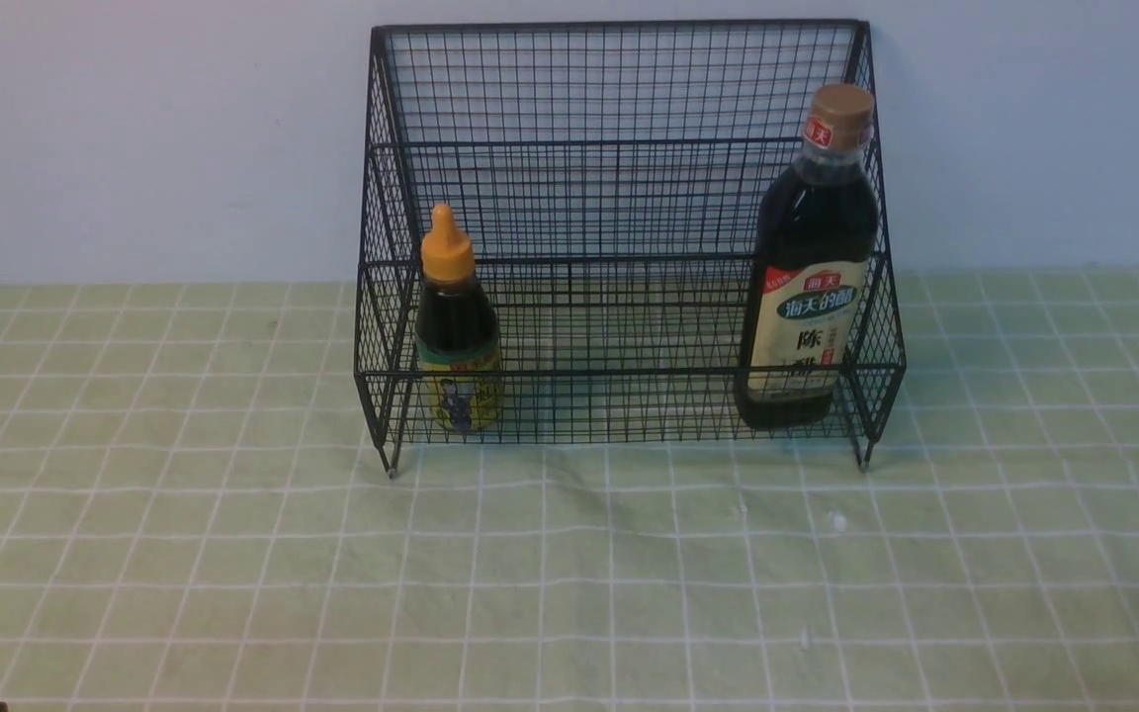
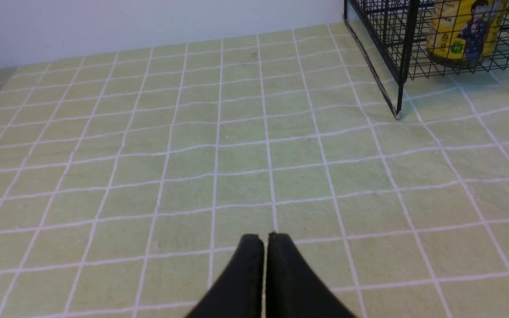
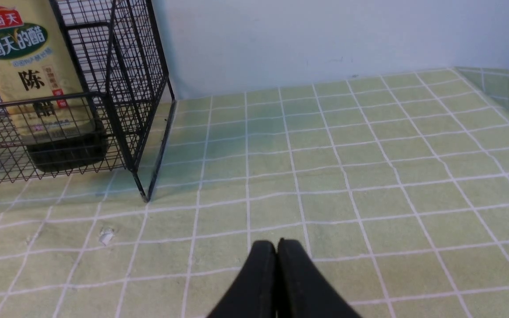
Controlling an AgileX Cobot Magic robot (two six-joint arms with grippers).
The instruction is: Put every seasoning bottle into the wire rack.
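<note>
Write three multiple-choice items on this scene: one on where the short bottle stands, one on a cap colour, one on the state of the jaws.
1. The short bottle stands in the wire rack:
A. at its left end
B. at its right end
C. in front of it, on the cloth

2. The tall bottle has a cap that is:
A. green
B. brown
C. white

3. The left gripper and right gripper have their jaws:
A. both open
B. one open, one shut
C. both shut, holding nothing

Answers: 1 A, the front view shows it by the left wall; 2 B, seen in the front view; 3 C, each wrist view shows fingers together over bare cloth.
</note>
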